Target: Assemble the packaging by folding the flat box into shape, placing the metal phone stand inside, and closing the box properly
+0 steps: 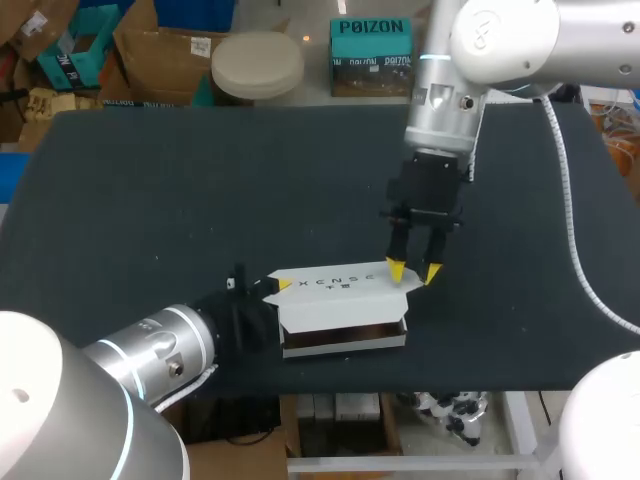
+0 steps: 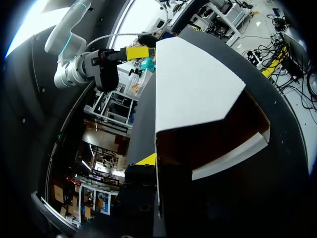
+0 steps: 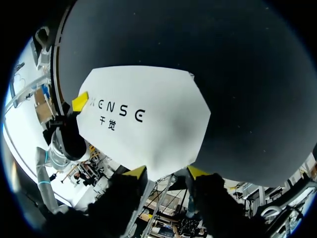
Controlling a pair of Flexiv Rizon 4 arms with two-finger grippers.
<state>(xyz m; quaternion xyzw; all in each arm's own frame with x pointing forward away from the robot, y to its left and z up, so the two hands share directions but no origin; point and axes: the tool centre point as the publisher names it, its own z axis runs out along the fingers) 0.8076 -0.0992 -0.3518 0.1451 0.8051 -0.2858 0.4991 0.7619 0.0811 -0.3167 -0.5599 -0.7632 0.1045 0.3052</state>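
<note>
Fingers apart, the right gripper (image 1: 414,271) may slip off the lid (image 1: 335,285) and shove the box (image 1: 345,343); whether the left gripper (image 1: 278,290) grips, I cannot tell.

The right gripper (image 3: 166,172) holds its fingers (image 3: 134,172) apart, their yellow tips right at the near edge of the box (image 3: 148,124). A broad white panel of the box, marked with dark print, spreads out ahead of them. The left gripper (image 3: 80,101) meets the panel's far corner, with the left arm (image 3: 59,146) behind it. Past the panel lies the dark table (image 3: 208,54).
</note>
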